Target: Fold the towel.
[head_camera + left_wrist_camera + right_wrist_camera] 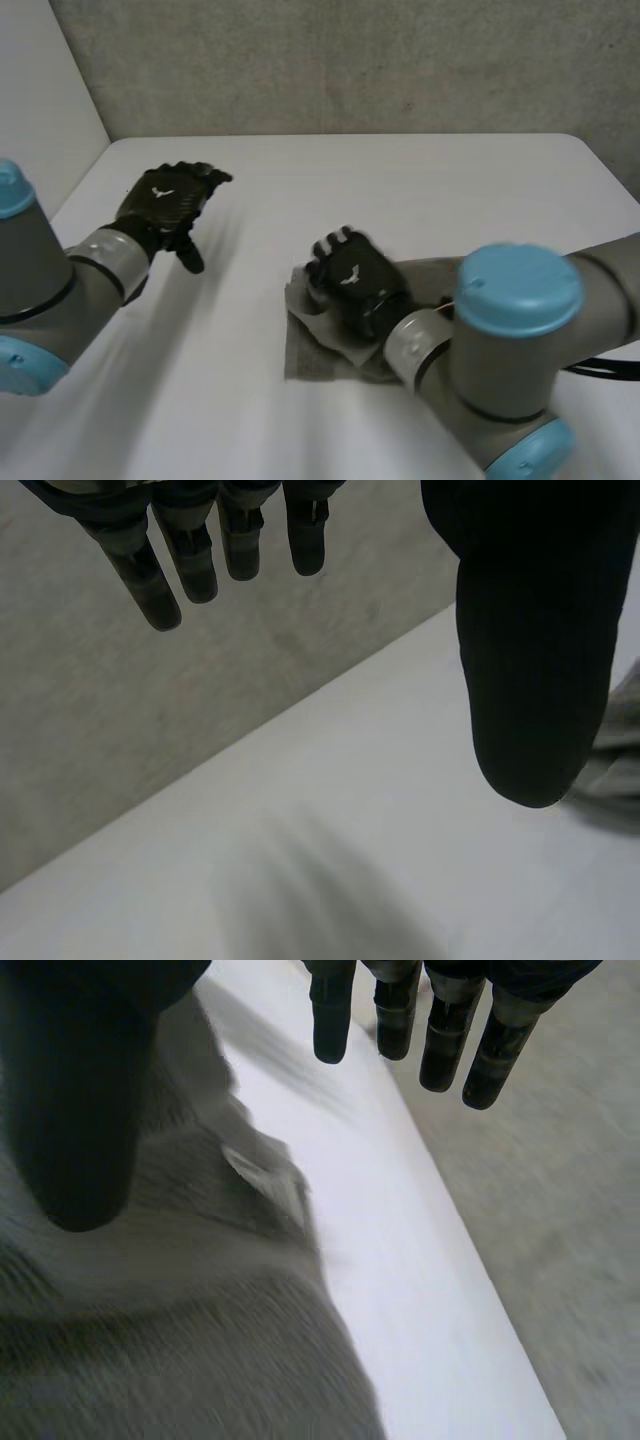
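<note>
The towel (312,352) under the right hand (352,283) is grey cloth with a coarse, nubby weave, matt and rumpled. The surface (400,190) is white, smooth and matt. Beyond the fingertips, the wall (350,60) looks like rough, mottled grey plaster or concrete. Both hands wear a matt black covering, and on the left hand (168,203) the thumb looks smooth. The arms (30,270) have smooth grey shells, and their light-blue caps (520,285) have a faint sheen.
</note>
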You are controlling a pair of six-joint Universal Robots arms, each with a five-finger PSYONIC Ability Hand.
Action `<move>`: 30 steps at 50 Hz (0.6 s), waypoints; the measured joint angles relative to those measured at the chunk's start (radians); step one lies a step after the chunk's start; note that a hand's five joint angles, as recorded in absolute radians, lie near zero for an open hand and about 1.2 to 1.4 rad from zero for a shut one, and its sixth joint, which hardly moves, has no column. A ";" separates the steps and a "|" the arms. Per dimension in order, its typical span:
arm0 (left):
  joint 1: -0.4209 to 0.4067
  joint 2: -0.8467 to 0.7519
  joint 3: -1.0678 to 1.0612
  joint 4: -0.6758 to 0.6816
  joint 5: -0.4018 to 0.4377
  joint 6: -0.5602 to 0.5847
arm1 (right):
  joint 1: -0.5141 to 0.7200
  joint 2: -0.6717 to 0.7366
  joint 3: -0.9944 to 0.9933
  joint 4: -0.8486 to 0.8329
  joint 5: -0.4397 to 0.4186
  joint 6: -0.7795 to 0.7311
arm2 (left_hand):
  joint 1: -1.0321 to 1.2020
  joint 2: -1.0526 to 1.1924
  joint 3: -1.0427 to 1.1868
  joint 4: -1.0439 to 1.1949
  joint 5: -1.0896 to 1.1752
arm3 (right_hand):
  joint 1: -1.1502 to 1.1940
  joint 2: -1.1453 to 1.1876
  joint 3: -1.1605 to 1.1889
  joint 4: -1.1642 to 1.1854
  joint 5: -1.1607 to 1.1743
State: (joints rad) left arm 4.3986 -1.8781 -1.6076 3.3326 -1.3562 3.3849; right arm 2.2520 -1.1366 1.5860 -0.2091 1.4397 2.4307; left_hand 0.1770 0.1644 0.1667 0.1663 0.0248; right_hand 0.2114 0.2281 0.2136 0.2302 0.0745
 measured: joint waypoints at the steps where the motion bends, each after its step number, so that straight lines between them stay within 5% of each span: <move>1: -0.011 -0.004 0.007 0.001 -0.001 -0.001 | -0.013 -0.012 0.005 0.004 0.002 0.011 | 0.000 0.000 0.000 0.000 0.000 | 0.000 0.000 0.000 0.000 -0.001; 10: -0.129 -0.063 0.091 0.002 -0.019 -0.052 | -0.190 -0.172 0.105 0.047 -0.028 0.189 | 0.000 0.000 0.000 0.000 0.000 | 0.000 0.000 0.000 0.000 -0.003; 24: -0.324 -0.227 0.162 0.000 -0.136 -0.095 | -0.627 -0.316 0.446 0.096 -0.324 0.252 | 0.000 0.000 0.000 0.000 0.000 | 0.020 0.032 0.056 0.037 0.030; 30: -0.338 -0.241 0.151 -0.006 -0.159 -0.092 | -0.693 -0.260 0.509 0.069 -0.379 0.198 | 0.000 0.000 0.000 0.000 0.000 | 0.395 0.484 0.496 0.469 0.430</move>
State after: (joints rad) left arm 4.0608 -2.1193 -1.4569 3.3262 -1.5156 3.2927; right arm 1.5592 -1.3970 2.0952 -0.1402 1.0611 2.6290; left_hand 0.1770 0.1642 0.1669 0.1663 0.0248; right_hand 0.6061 0.7124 0.7098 0.6989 0.5049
